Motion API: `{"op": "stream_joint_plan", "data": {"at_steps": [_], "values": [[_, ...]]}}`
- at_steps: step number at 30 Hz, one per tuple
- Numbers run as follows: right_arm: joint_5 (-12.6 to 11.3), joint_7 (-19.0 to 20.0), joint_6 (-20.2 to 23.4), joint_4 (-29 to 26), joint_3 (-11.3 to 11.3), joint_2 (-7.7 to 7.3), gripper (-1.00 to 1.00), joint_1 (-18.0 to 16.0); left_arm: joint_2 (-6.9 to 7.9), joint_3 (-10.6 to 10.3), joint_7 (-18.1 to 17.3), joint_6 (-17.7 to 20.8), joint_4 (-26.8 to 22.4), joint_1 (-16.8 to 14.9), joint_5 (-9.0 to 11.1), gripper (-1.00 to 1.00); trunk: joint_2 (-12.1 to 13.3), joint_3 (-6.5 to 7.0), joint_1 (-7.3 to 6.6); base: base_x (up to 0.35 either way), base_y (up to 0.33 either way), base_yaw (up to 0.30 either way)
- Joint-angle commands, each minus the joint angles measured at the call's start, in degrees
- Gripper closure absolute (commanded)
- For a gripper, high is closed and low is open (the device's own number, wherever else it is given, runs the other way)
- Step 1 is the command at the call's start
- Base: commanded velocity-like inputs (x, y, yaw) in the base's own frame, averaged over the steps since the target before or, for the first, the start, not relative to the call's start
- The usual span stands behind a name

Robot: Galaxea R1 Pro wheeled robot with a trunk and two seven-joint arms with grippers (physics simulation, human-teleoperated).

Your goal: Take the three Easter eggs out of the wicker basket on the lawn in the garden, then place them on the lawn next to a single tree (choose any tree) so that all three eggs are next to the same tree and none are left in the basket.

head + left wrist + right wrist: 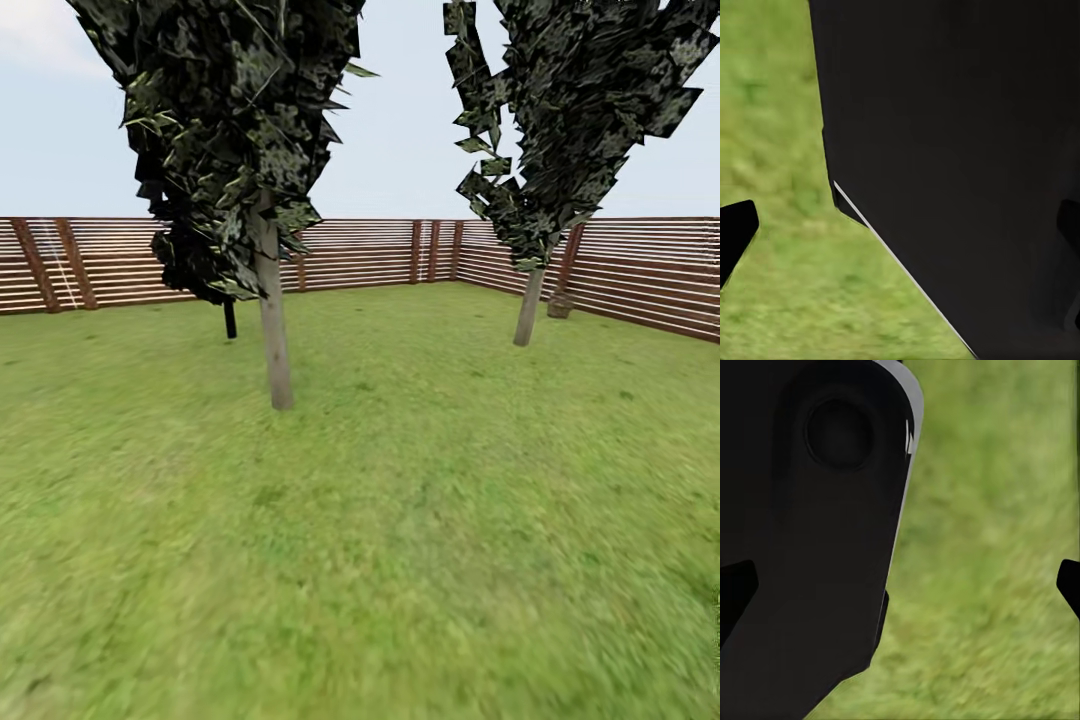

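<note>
The lawn [400, 520] stretches out ahead as short mottled green grass. A small tree [272, 330] with a slim grey trunk and a dark blocky crown stands close, left of centre. Another tree of the same kind [528, 305] stands farther off to the right, near the fence. The Easter eggs are out of view, and the wicker basket is small by the fence, just right of the farther tree's trunk. In the left wrist view my left gripper [900, 229] is open over grass, with a black part of the robot's body behind it. In the right wrist view my right gripper [900, 585] is open too, its fingertips wide apart with nothing between them.
A brown horizontal-slat fence [360, 255] bounds the garden at the back and runs forward along the right side. A thin dark trunk [230, 320] stands behind the near tree. Open grass lies between me and both trees.
</note>
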Motion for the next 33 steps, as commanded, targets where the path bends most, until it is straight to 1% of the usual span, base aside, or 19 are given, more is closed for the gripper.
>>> {"op": "stream_joint_plan", "data": {"at_steps": [1, 27, 33], "values": [[0.37, -0.19, -0.03, -0.07, 0.16, 0.00, -1.00, 0.02, 0.01, -0.01, -0.03, 0.03, -0.15, 0.06, -0.03, -1.00, -0.02, -0.03, 0.04, 0.326, 0.000, -0.276], [0.37, -0.18, -0.03, -0.07, 0.16, 0.00, -1.00, 0.02, 0.01, -0.01, -0.03, 0.03, -0.15, 0.06, -0.03, -1.00, -0.02, -0.03, 0.04, 0.326, 0.000, -0.262], [0.37, -0.20, -0.01, -0.07, 0.10, 0.00, -1.00, 0.02, 0.01, -0.01, -0.03, 0.03, -0.15, 0.06, -0.03, -1.00, -0.02, -0.03, 0.04, 0.326, 0.000, -0.117]]}}
